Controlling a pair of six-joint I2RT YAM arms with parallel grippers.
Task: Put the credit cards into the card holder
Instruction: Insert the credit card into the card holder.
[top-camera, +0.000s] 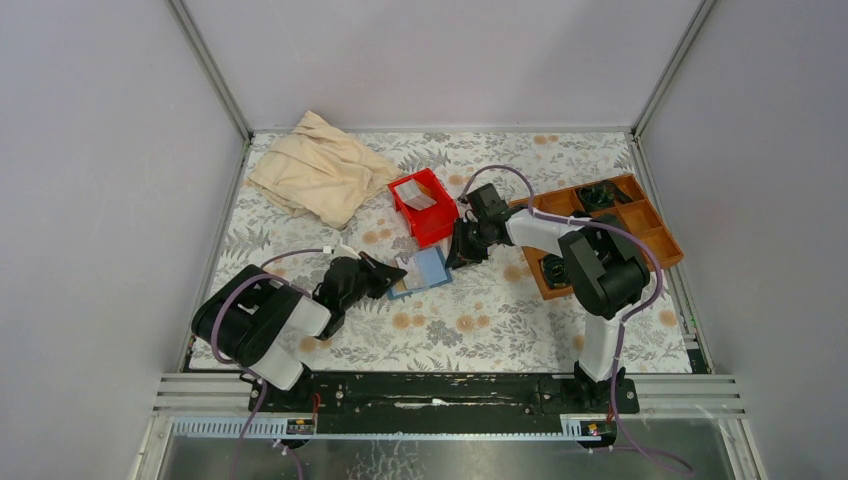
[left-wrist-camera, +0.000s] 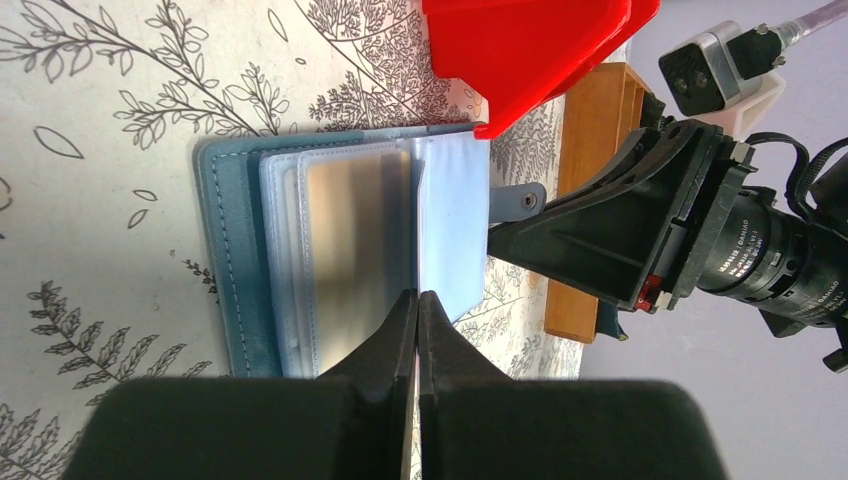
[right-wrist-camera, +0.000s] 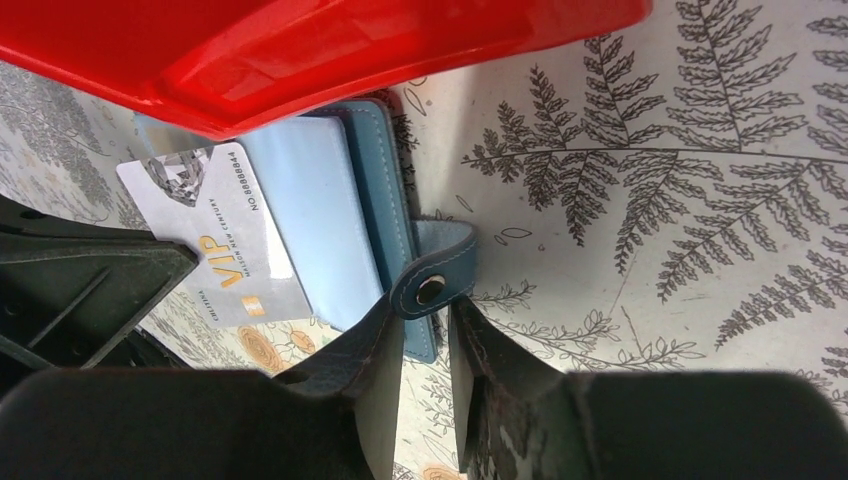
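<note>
holder: the holder (top-camera: 432, 268) lies open and flat on the table (top-camera: 480, 310), between the two tools and just beside the near corner of the bin (top-camera: 435, 228).
card: a silver card (right-wrist-camera: 215, 250) is held among the holder's clear sleeves, with a pale-blue leaf over one edge. Can't tell if it's fully in a slot.
left tool: the left tool (left-wrist-camera: 417, 293) has its fingers shut on the edge of the silver card. The tip is at the card's outer edge and looks like it's holding the card up by the sleeves.
right tool: the right tool (right-wrist-camera: 425, 310) has its fingers apart on either side of the strap (right-wrist-camera: 440, 280). One finger touches it; can't tell if it's clamped.
key relation: the strap sticks out toward the right arm and the card side faces the left tool. So right is nearer the strap and left is nearer the card.
card axis: the long side runs roughly parallel to the holder's fold, across the left tool's fingers.
risk: my guess is that a tug on the strap drags the holder.
</note>
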